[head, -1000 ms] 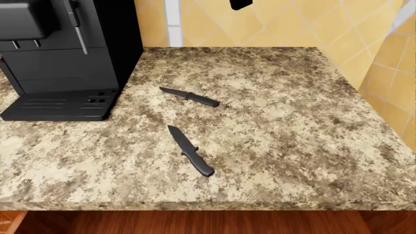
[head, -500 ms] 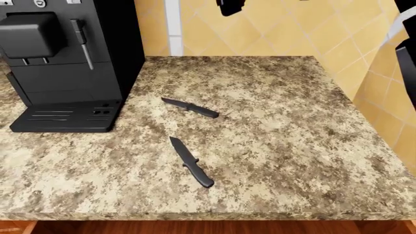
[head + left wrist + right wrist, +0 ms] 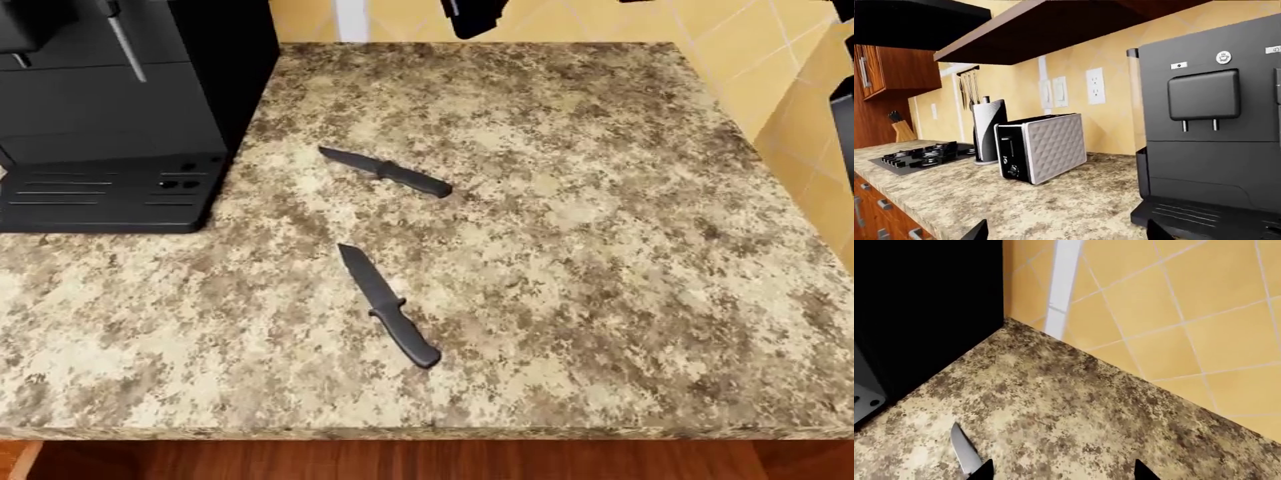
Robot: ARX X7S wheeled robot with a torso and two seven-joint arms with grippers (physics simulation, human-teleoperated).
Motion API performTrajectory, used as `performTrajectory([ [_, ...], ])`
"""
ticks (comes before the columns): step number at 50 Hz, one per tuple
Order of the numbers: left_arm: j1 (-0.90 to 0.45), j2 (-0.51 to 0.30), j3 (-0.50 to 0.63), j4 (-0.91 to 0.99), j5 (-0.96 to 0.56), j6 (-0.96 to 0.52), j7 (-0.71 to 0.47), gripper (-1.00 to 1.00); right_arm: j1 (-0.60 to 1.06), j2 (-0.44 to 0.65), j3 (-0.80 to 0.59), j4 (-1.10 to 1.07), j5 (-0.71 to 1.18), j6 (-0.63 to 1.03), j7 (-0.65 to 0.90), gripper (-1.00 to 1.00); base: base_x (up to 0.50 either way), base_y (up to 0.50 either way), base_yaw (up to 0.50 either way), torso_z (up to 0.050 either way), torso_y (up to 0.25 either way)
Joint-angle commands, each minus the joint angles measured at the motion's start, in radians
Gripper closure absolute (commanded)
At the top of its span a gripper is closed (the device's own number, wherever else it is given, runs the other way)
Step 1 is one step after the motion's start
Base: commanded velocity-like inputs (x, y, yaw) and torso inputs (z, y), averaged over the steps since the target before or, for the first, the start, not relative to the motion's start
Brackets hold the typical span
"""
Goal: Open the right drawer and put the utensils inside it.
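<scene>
Right end effector hangs spread and empty above the speckled granite table, ready for two black-handled, dark-bladed kitchen knives lying apart beside the black coffee machine. Left end effector is likewise released. Drawer fronts seen.

**Table: speckled granite top, four kinds of item on it**

Table carries two knives: far knife near centre, near knife at its 6 o'clock, apart. Coffee machine at 10 o'clock. Toaster and paper-towel roll stand beyond it.
</scene>
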Motion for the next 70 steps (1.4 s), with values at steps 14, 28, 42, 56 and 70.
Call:
performTrajectory([
  [14,0.012,0.082,-0.126,0.004,-0.055,0.036,0.071,-1.0,-0.02,0.009,-0.004,-0.003,0.006,-0.001,-0.017,-1.0,0.0,0.0,0.0,0.005,-0.031],
  [28,0.012,0.167,-0.266,0.004,-0.109,0.033,0.151,-1.0,-0.077,-0.031,-0.041,0.152,-0.05,-0.131,-0.181,-1.0,0.0,0.0,0.0,0.0,0.0],
  [42,0.013,0.168,-0.271,0.004,-0.109,0.031,0.151,-1.0,-0.114,0.0,-0.113,-0.048,-0.046,-0.096,-0.322,-1.0,0.0,0.0,0.0,0.0,0.0],
  [56,0.013,0.162,-0.254,0.004,-0.091,0.034,0.149,-1.0,-0.122,-0.045,-0.189,-0.006,-0.113,-0.143,-0.415,-1.0,0.0,0.0,0.0,0.0,0.0],
  [70,0.013,0.154,-0.229,0.004,-0.062,0.025,0.136,-1.0,-0.125,-0.228,-0.268,0.395,-0.241,-0.344,-0.625,-1.0,0.0,0.0,0.0,0.0,0.0],
])
